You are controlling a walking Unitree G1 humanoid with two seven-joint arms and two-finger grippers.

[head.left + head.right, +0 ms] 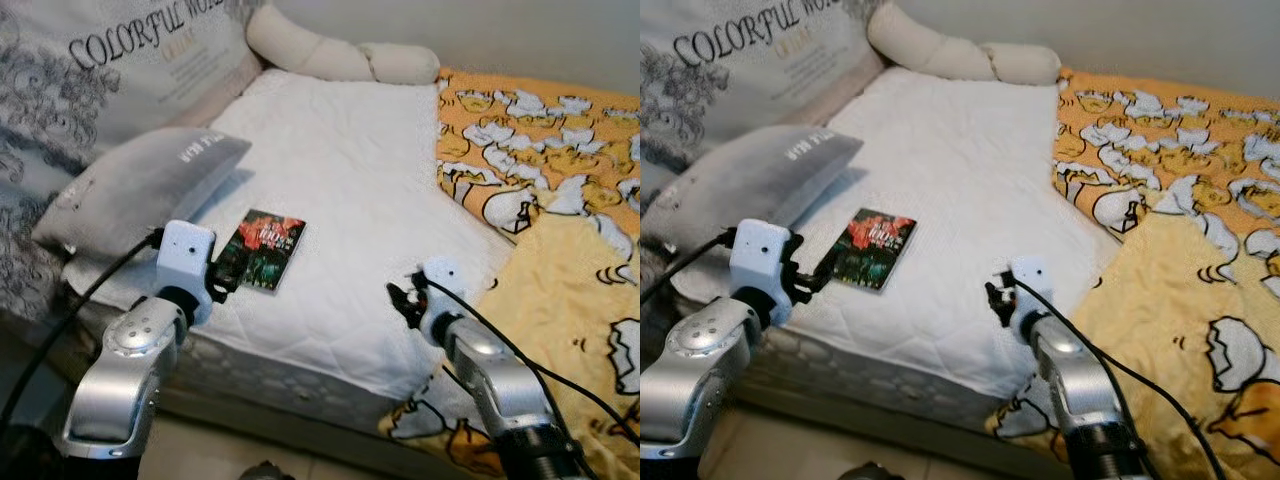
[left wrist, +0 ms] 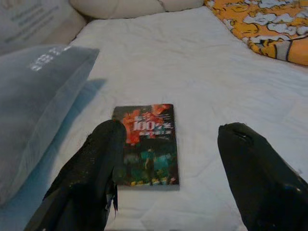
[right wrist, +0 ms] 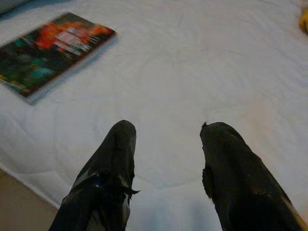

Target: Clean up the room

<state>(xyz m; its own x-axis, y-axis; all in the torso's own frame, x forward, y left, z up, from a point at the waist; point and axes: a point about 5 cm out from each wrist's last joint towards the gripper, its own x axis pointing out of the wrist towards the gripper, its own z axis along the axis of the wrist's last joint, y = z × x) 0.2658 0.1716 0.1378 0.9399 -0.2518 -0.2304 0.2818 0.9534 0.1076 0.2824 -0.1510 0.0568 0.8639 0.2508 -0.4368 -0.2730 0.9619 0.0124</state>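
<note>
A small book [image 1: 263, 249] with a dark cover and red-orange print lies flat on the white quilted mattress [image 1: 350, 180], near its front edge. My left gripper [image 2: 171, 139] hovers open just short of the book [image 2: 147, 144], its two black fingers spread to either side of the near end. My right gripper [image 3: 166, 139] is open over bare mattress, to the right of the book [image 3: 53, 48], holding nothing. Both silver arms reach in from the bed's front edge.
A grey pillow [image 1: 140, 185] lies left of the book, in front of a large printed cushion [image 1: 110, 70]. A cream bolster [image 1: 340, 55] lies along the head of the bed. A yellow duck-print blanket [image 1: 560, 200] covers the right side.
</note>
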